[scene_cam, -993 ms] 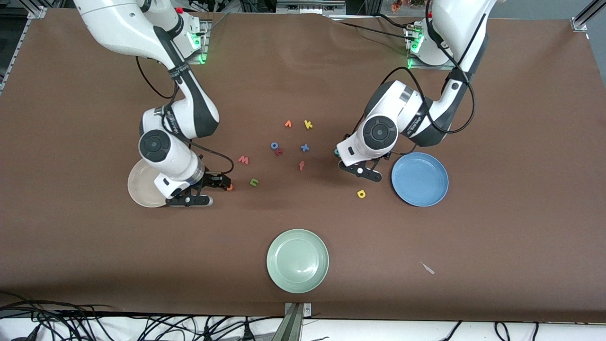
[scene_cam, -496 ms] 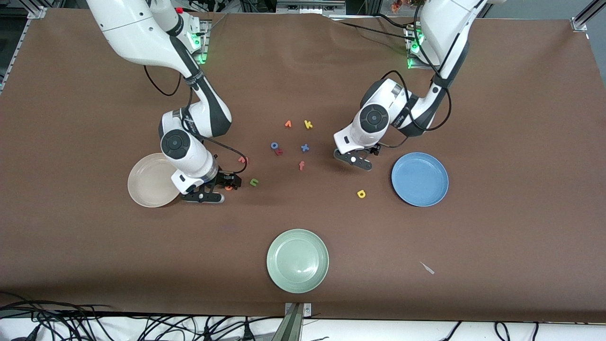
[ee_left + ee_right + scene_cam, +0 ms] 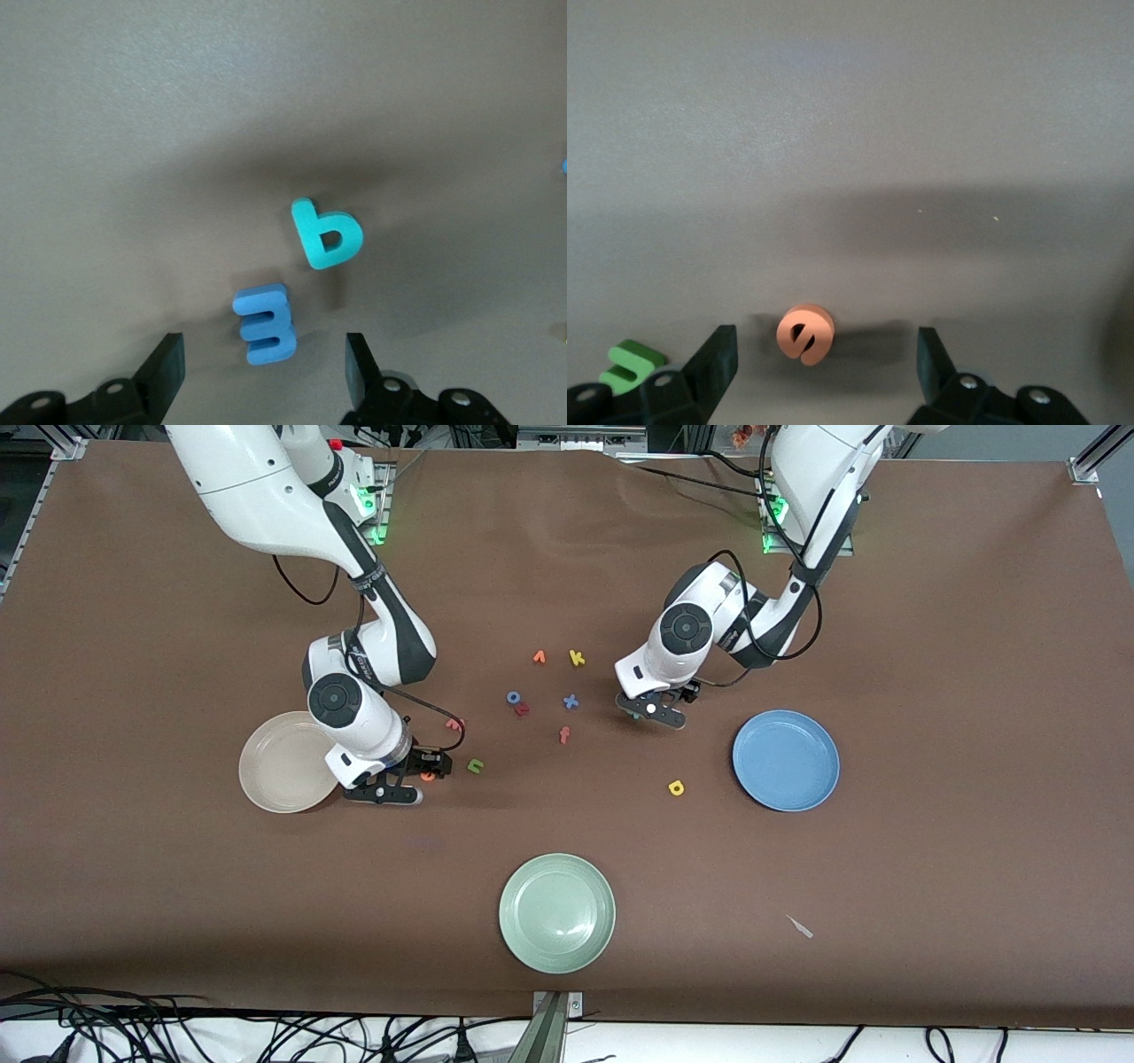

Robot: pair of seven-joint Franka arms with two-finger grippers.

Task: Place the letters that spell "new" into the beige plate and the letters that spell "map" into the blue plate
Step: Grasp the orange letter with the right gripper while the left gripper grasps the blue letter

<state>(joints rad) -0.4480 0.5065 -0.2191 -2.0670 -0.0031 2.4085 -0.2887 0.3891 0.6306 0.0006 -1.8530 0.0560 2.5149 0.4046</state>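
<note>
Two tools are standing released: the right tool (image 3: 819, 372) is straddling the orange "e" (image 3: 804, 334), the left tool (image 3: 264, 372) straddling the blue "m" (image 3: 265, 323), "b" (image 3: 327, 234) at its one o'clock, each lined up to pinch.

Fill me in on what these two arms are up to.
They are sorting foam letters into plates. The right hand is down at the table beside the beige plate, fingers open on either side of the orange "e". The left hand is low over the blue "m", open, with the teal "b" close by. The beige plate and the blue plate hold no letters.
</note>
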